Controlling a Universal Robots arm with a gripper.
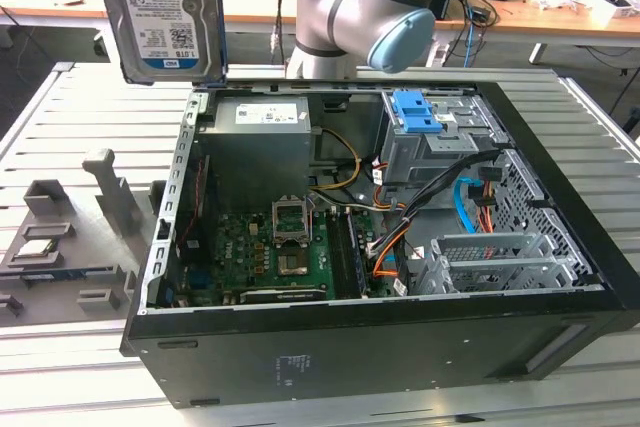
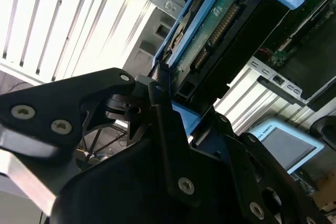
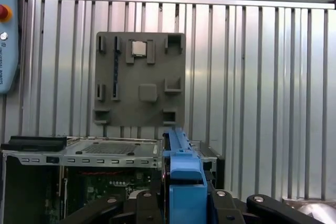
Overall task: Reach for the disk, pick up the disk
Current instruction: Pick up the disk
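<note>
Gripper [image 2: 169, 88] clamped tight on the disk [image 1: 160, 12]! The disk hangs upright, clear above the open computer case [image 1: 350, 357], label showing.

A: Work surface?
B: Table [image 1: 90, 107] was slatted metal, pale, brightly lit.
A: Behind it?
B: Wooden desks [image 1: 570, 19] ran along the back, cluttered, cables [image 1: 470, 35] hanging. Floor [image 1: 40, 49] was dark.

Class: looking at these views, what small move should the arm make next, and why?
Probably a small straight lift, without loosening. The pincer is shut on the disk by its blue rail, and the disk hangs upright, clear of the open computer case, so a steady grip matters most.
</note>
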